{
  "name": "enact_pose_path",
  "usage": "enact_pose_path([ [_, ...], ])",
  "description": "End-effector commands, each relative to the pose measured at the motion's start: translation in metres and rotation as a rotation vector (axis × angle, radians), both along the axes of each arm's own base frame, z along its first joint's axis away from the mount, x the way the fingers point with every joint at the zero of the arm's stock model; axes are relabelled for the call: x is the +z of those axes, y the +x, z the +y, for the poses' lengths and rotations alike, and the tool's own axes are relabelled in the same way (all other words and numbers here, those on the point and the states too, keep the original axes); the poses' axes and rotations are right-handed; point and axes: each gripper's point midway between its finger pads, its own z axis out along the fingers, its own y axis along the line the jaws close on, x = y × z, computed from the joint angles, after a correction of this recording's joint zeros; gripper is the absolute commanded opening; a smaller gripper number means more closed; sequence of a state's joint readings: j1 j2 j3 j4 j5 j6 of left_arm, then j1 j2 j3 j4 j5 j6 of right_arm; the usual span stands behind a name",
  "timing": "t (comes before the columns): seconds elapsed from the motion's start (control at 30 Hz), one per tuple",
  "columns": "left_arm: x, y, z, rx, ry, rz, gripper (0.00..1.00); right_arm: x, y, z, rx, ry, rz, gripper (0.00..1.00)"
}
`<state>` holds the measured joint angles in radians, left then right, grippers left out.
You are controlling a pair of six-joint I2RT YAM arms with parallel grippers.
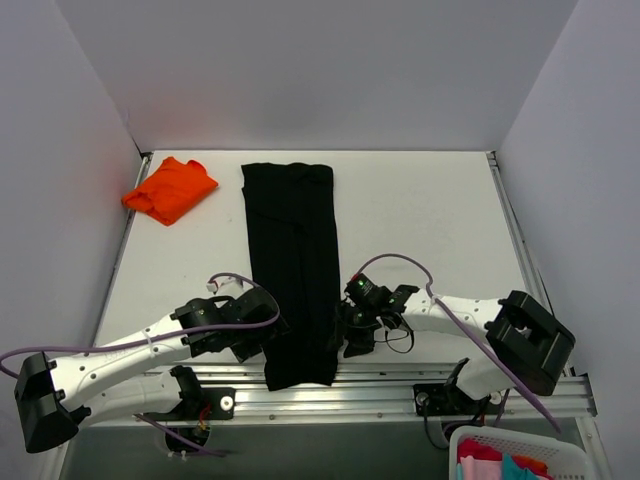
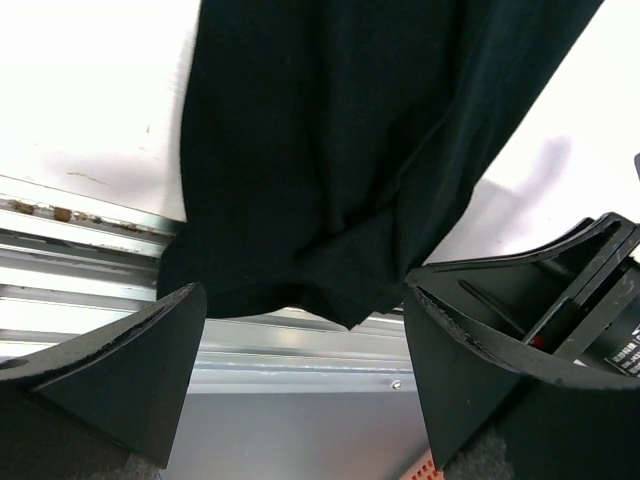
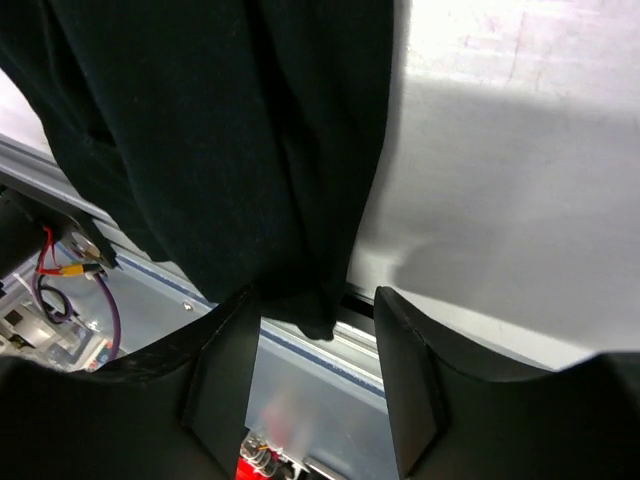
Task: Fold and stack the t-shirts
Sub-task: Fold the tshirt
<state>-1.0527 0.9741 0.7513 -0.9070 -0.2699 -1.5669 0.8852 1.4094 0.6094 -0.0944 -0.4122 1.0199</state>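
Note:
The black t-shirt (image 1: 292, 262) lies as a long narrow strip down the middle of the white table (image 1: 430, 230), its near end hanging over the front edge. The orange t-shirt (image 1: 170, 189) sits folded at the far left corner. My left gripper (image 1: 262, 336) is at the strip's near left edge, my right gripper (image 1: 350, 336) at its near right edge. In the left wrist view the gripper (image 2: 305, 360) is open, the black hem (image 2: 330, 200) just beyond the fingertips. In the right wrist view the gripper (image 3: 315, 370) is closing, the shirt's corner (image 3: 310, 315) hanging between the fingers.
An aluminium rail (image 1: 400, 385) runs along the table's front edge under the shirt's end. A white basket (image 1: 515, 458) with coloured clothes stands at the bottom right, below the table. Grey walls close in the left, back and right sides.

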Motion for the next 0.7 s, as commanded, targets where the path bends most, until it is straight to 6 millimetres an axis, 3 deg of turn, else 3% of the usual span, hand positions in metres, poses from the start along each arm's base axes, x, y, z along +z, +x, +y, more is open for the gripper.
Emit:
enact_pose_path([
  [0.0,0.004,0.001,-0.002,0.038,-0.035,-0.005,0.88,-0.006,0.0,0.002,-0.013,-0.004,0.002,0.43],
  [0.27,0.0,-0.007,-0.003,0.019,-0.032,0.013,0.88,-0.024,-0.004,0.004,-0.002,-0.013,0.016,0.32],
  [0.33,-0.001,-0.01,-0.003,0.004,-0.025,0.018,0.88,-0.027,-0.003,0.006,-0.006,-0.008,0.015,0.24],
  [0.37,-0.003,-0.012,-0.004,-0.007,-0.021,0.025,0.88,-0.027,-0.003,0.006,-0.005,-0.008,0.015,0.13],
  [0.47,-0.017,-0.024,-0.001,-0.027,0.008,0.071,0.88,-0.03,-0.003,0.006,-0.001,-0.017,0.018,0.02],
  [0.67,-0.037,-0.053,0.005,-0.024,0.032,0.133,0.78,-0.029,-0.001,0.002,0.0,-0.037,0.007,0.0],
])
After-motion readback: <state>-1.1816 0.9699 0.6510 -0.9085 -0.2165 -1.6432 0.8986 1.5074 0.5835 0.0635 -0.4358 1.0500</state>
